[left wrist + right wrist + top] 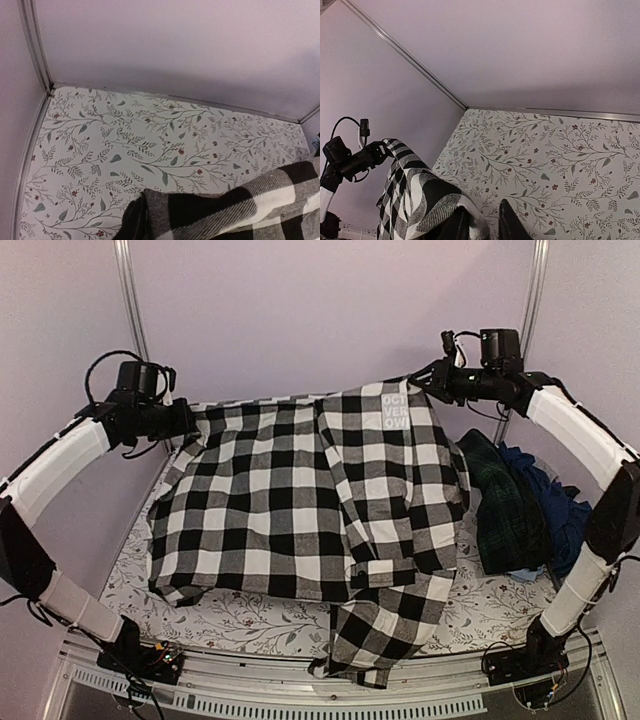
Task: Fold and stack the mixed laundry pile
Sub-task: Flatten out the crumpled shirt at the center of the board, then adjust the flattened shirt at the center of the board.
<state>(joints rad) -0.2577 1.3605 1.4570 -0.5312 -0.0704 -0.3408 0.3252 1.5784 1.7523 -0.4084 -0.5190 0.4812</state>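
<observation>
As left hand [189,418] and right hand [422,380] open to let it go, checked shirt [300,500] aloft

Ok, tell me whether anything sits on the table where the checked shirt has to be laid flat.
Nothing visible does: the floral table cover behind the hanging checked shirt is bare. The pile of dark clothes sits off to the right, beside the shirt's edge.

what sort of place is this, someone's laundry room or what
Most likely a robotics lab work cell, not a home: a left arm and right arm bolted to a metal-framed table, plain walls on aluminium posts, a checked shirt aloft between the arms.
</observation>
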